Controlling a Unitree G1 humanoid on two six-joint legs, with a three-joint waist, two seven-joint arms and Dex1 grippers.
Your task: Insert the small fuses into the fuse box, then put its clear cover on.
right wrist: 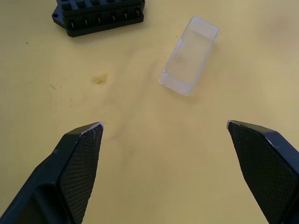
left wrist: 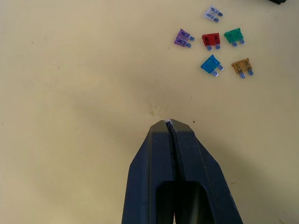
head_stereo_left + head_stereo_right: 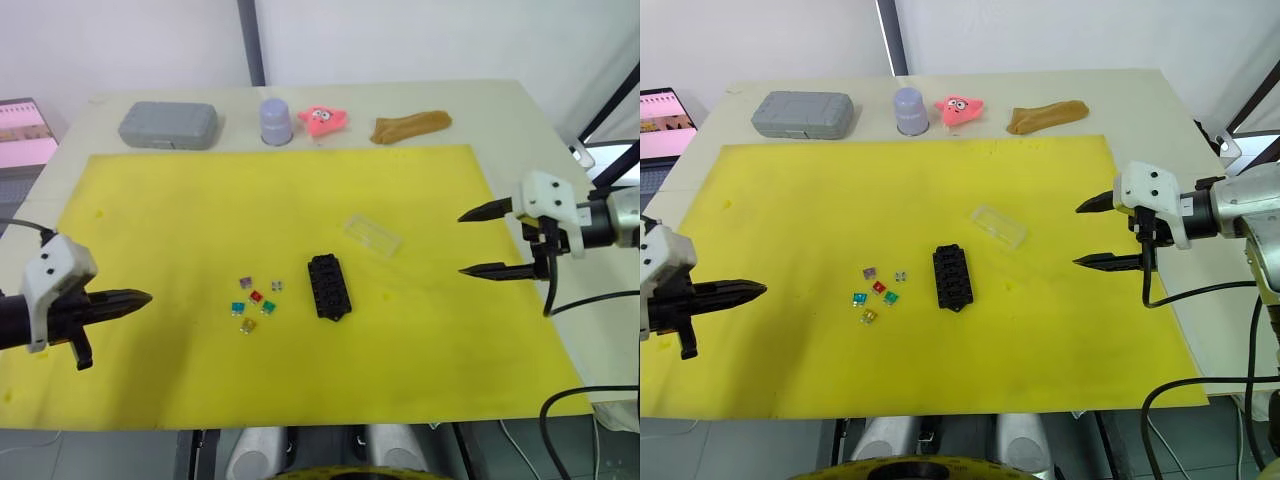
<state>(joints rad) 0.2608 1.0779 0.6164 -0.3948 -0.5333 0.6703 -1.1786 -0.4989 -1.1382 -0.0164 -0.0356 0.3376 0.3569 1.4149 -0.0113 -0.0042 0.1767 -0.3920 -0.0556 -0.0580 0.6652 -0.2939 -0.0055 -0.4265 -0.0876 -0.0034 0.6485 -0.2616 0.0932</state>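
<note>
Several small fuses [image 3: 256, 302], purple, grey, red, green, teal and yellow, lie loose on the yellow mat, just left of the black fuse box [image 3: 328, 286]. The same small fuses [image 2: 216, 45] show in the left wrist view. The clear cover [image 3: 373, 235] lies on the mat up and to the right of the fuse box; it also shows as the clear cover [image 1: 190, 55] in the right wrist view, beside the fuse box [image 1: 99, 16]. My left gripper [image 3: 143, 297] is shut and empty, left of the fuses. My right gripper [image 3: 466, 243] is open, right of the cover.
Along the table's far edge stand a grey case [image 3: 168, 125], a lavender cup [image 3: 276, 121], a pink toy [image 3: 322, 119] and a brown piece [image 3: 409, 125]. The yellow mat [image 3: 200, 200] covers most of the table. A screen [image 3: 25, 135] sits off the table's left.
</note>
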